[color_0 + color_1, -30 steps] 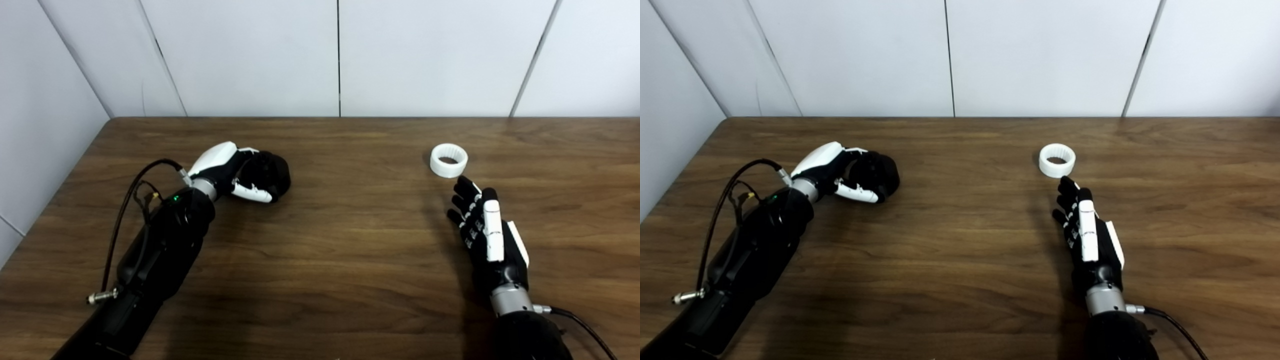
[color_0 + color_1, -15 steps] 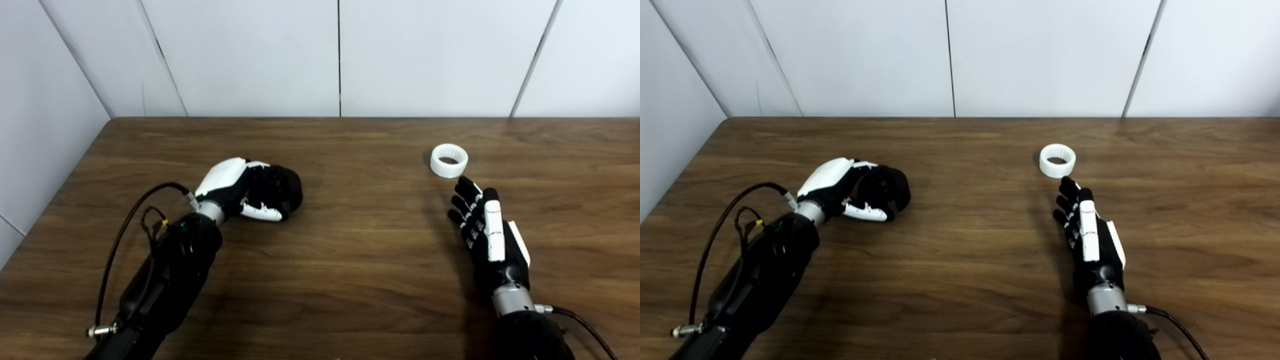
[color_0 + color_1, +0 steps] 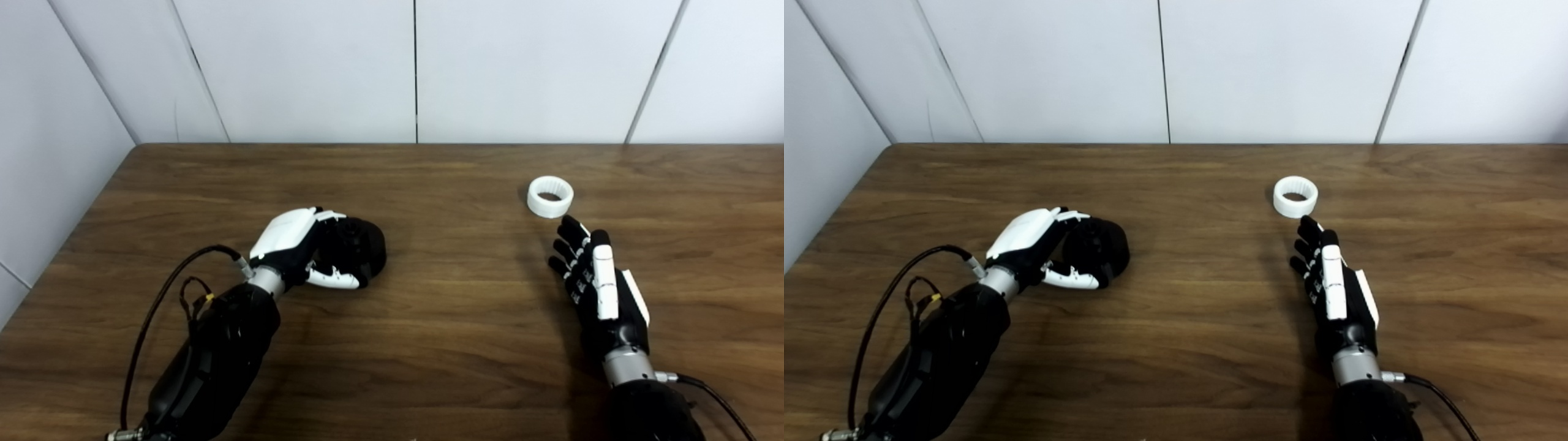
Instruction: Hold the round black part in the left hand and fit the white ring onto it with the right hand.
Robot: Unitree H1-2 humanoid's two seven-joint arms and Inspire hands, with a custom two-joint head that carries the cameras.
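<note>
My left hand [image 3: 306, 248] is shut on the round black part [image 3: 361, 248], its fingers and thumb wrapped around it low over the table at centre left. The white ring [image 3: 550, 196] lies flat on the wooden table [image 3: 429, 318] at the right, hole facing up. My right hand [image 3: 593, 285] is open just in front of the ring, fingers stretched toward it, their tips a short way from its near edge and not touching it. The same scene shows in the right eye view: black part [image 3: 1102, 245], ring [image 3: 1295, 196], right hand [image 3: 1332, 288].
White wall panels [image 3: 416, 67] close off the table's back edge and its left side. A black cable [image 3: 153, 318] loops off my left forearm.
My left hand has carried the black part to the right and nearer to me, toward the table's middle. The right hand and the ring have stayed put.
</note>
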